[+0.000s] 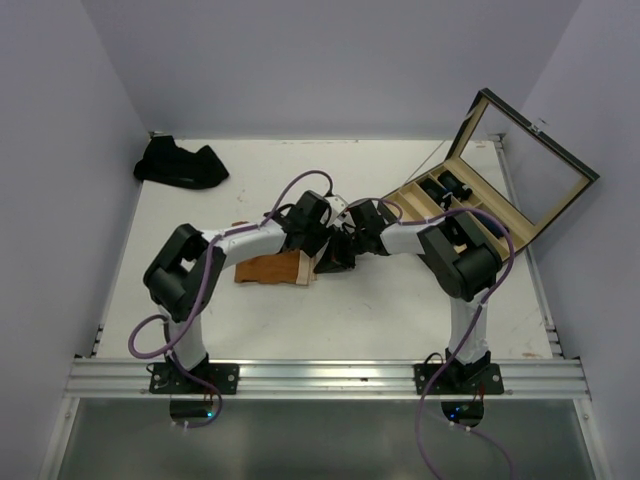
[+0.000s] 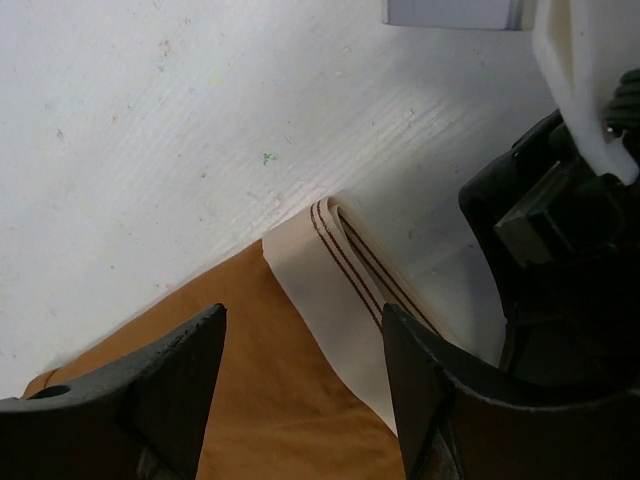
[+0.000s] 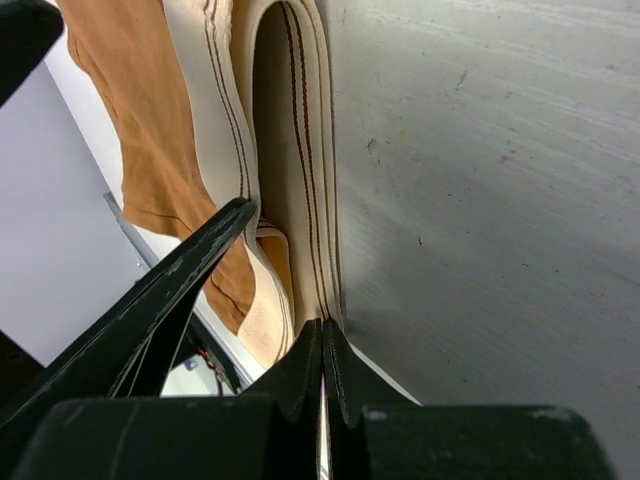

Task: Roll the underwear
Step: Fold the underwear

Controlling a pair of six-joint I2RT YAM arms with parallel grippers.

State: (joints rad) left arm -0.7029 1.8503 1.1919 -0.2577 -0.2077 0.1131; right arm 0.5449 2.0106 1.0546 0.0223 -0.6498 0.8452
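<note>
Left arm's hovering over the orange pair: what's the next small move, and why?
Probably lower the left gripper and close on the cream waistband: its jaws stand open above the rust-orange underwear, while the right gripper looks shut on the waistband's folded end.

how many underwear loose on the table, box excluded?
2: a rust-orange pair at centre; a dark heap in the far-left corner, which may hold more than one piece.

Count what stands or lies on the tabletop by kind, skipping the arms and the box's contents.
Rust-orange underwear: 1
Black cloth heap: 1, pieces not countable
Wooden box, lid open: 1
Total: 3
</note>
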